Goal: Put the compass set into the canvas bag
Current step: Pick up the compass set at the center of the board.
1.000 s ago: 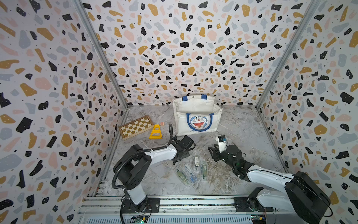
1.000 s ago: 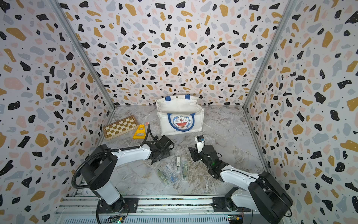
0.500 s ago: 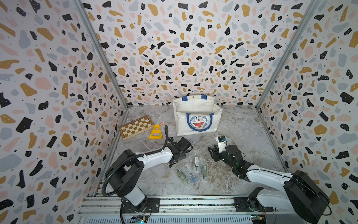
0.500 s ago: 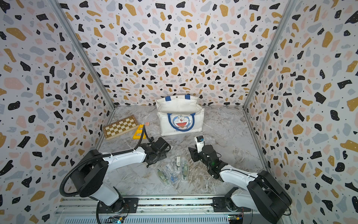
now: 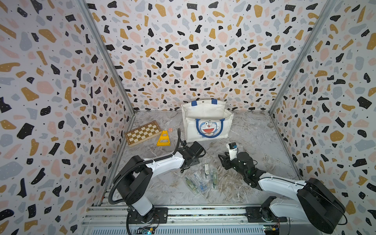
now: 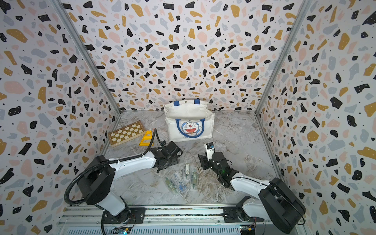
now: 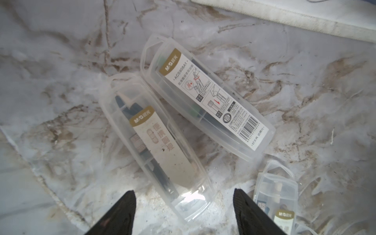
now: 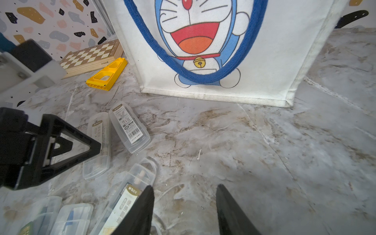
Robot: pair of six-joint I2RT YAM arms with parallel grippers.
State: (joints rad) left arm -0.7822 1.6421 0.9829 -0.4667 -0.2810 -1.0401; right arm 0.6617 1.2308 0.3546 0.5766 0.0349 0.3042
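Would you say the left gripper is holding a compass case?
No, the left gripper stands open, and the nearest case lies free on the table.

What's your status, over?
Left gripper open above a compass case. Right gripper open, empty. Canvas bag upright, mouth open. Nothing blocking.

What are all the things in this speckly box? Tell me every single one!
canvas bag: one, white with blue handles and a cartoon cat, standing at the back of the table
compass set cases: about five (they overlap), clear plastic, lying at the front between the arms
chessboard: one, brown and cream, back left by the wall
triangle piece: one, yellow, beside the chessboard
small block: one, pinkish, behind the triangle piece
table: one, grey marble
walls: three, speckled, around the table
left gripper: one, black, open over one case's end
right gripper: one, black, open, beside the cases, holding nothing
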